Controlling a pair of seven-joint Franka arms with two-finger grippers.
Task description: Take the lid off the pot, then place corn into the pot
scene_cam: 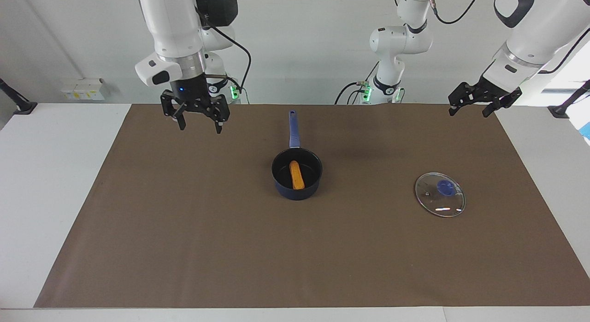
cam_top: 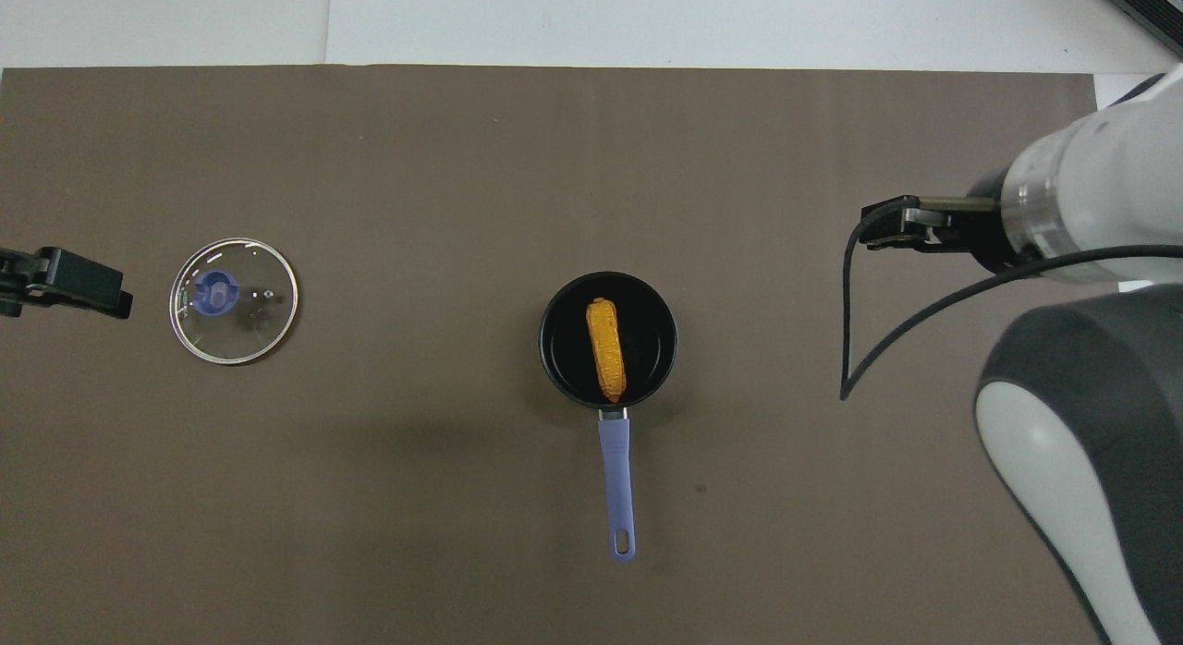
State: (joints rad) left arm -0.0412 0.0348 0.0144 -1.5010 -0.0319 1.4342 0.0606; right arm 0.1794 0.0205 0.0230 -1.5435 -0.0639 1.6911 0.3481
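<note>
Both steps look done: the bumpy orange-yellow corn [scene_cam: 297, 175] lies in the navy saucepan pot [scene_cam: 297, 188] mid-worktop [scene_cam: 184, 248], the clear glass lid [scene_cam: 440, 194] rests toward the left arm's edge, and the left tool [scene_cam: 472, 105] and right tool [scene_cam: 199, 119] hang wide and empty.

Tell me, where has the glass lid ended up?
The lid lies flat on the brown mat, apart from the pot, toward the left arm's end of the table. In the overhead view it sits beside the left gripper.
</note>
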